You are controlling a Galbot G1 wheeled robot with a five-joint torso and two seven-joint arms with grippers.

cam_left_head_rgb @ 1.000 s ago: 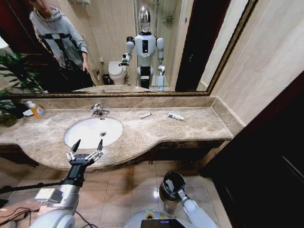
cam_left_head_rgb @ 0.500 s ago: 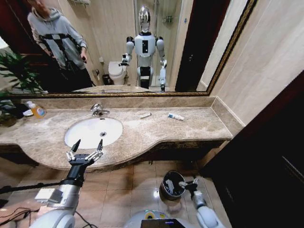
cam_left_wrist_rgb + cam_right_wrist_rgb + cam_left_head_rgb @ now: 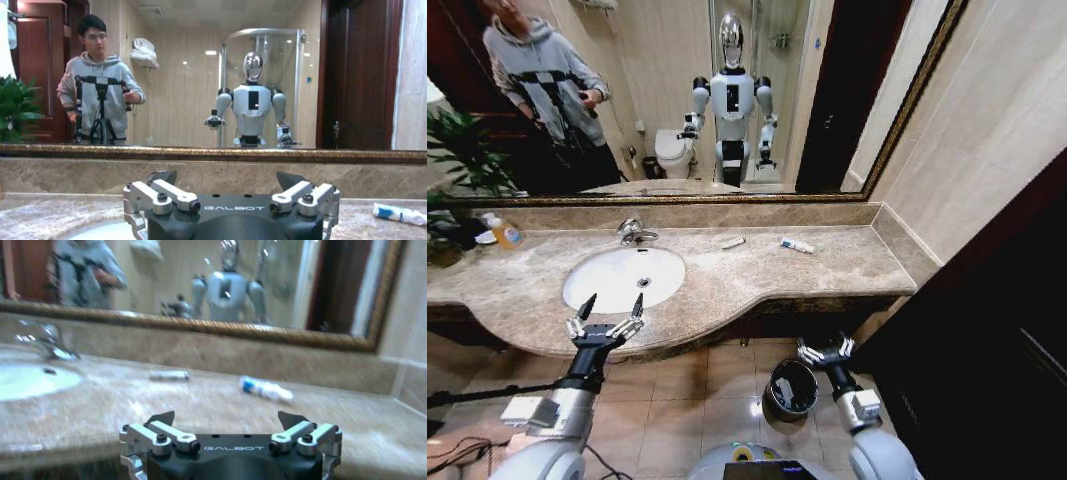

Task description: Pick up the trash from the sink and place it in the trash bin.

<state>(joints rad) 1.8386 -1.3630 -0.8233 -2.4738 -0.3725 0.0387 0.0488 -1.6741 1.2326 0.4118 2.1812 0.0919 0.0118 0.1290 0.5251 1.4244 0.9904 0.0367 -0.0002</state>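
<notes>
The white oval sink sits in the marble counter, and my left gripper hovers open at its near rim with nothing between its fingers. Two bits of trash lie on the counter to the right of the basin: a small white tube and a white tube with a blue end. The right wrist view has both, the white tube and the blue-ended one. On the floor stands the black trash bin. My right gripper is open and empty, just above and to the right of the bin.
A chrome faucet stands behind the basin. At the counter's far left are an orange-yellow soap bottle and a plant. A dark cabinet walls off the right side. The mirror reflects a person with a tripod.
My right gripper has risen from the bin's mouth to the right and up, toward the counter's edge. The left arm has not moved.
</notes>
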